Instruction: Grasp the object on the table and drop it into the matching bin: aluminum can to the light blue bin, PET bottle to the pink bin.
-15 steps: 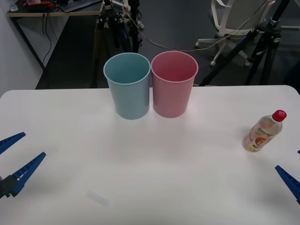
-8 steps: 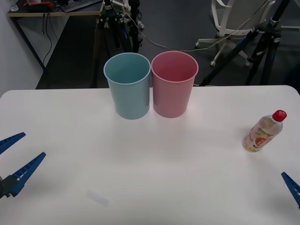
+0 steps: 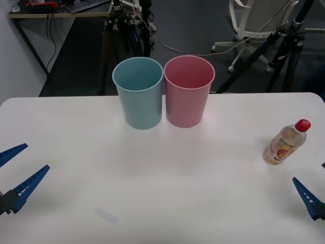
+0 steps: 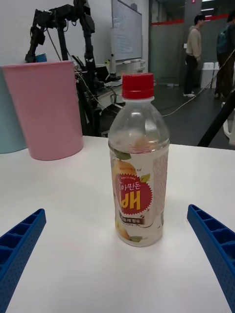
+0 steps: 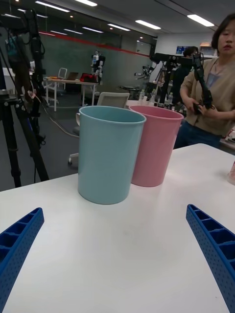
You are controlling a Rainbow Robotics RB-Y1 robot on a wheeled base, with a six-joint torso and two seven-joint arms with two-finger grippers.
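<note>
Change: right tool [image 3: 311,199] was advanced slightly toward PET bottle [image 3: 285,142].
Location: bottle stood upright on bench [image 3: 152,183], right side.
Tools: both wide open, empty; left tool [image 3: 15,175] parked.
Handling: judged light, smooth, squeezable; labelled body to be gripped.

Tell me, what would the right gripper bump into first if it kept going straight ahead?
Probably the PET bottle. It stands upright on the table, centred between the open fingers of the right gripper, with the pink bin farther behind. How near it is, I cannot tell.
</note>
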